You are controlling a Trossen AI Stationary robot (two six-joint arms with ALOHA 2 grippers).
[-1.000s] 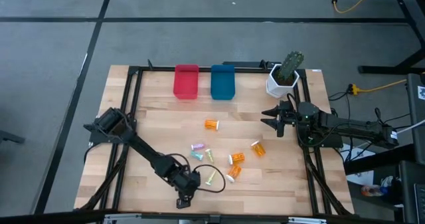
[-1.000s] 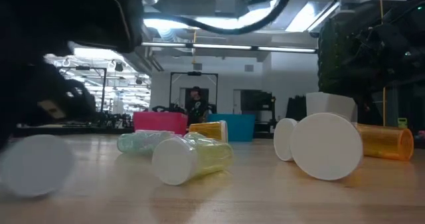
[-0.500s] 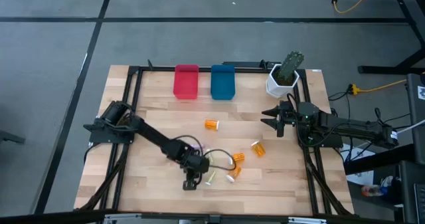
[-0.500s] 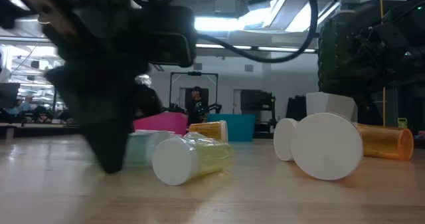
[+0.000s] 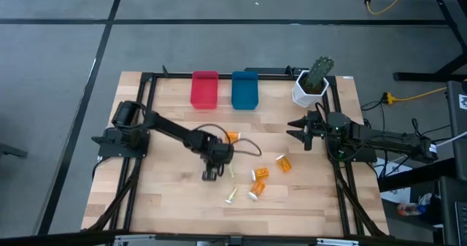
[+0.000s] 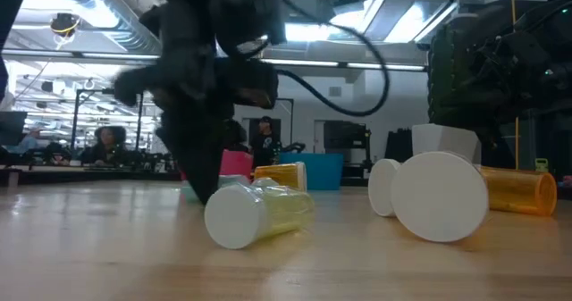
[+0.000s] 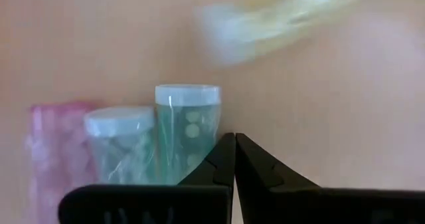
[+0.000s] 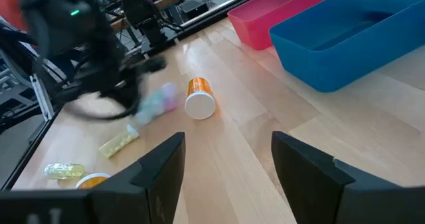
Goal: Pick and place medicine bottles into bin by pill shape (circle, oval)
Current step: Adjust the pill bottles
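My left gripper [image 5: 210, 175] is shut and low over the middle of the table; in the left wrist view [image 7: 234, 139] its tips stand right beside a teal-tinted bottle [image 7: 187, 127]. That bottle lies on its side next to a second teal one [image 7: 119, 144] and a pink one [image 7: 50, 151]. Yellow bottles [image 5: 230, 195] [image 6: 255, 213] and orange white-capped bottles [image 5: 232, 136] [image 5: 283, 163] [image 5: 259, 174] lie on their sides around it. My right gripper [image 5: 299, 131] is open and empty at the table's right side [image 8: 226, 164]. My left gripper's shut fingers [image 7: 219, 159] come from above, pointing down, close against the side of the teal bottle [image 7: 199, 134], which lies on the table. Whether they touch it, I cannot tell.
A pink bin [image 5: 205, 90] and a blue bin [image 5: 244, 90] stand side by side at the far edge. A white pot with a cactus [image 5: 310, 91] stands at the far right corner. A dark metal frame [image 5: 146, 114] runs around the table.
My left gripper has gone from the table's near edge toward the far edge, to the cluster of pink and teal bottles in the middle. A teal bottle has shifted; the orange and yellow ones that show lie where they were.
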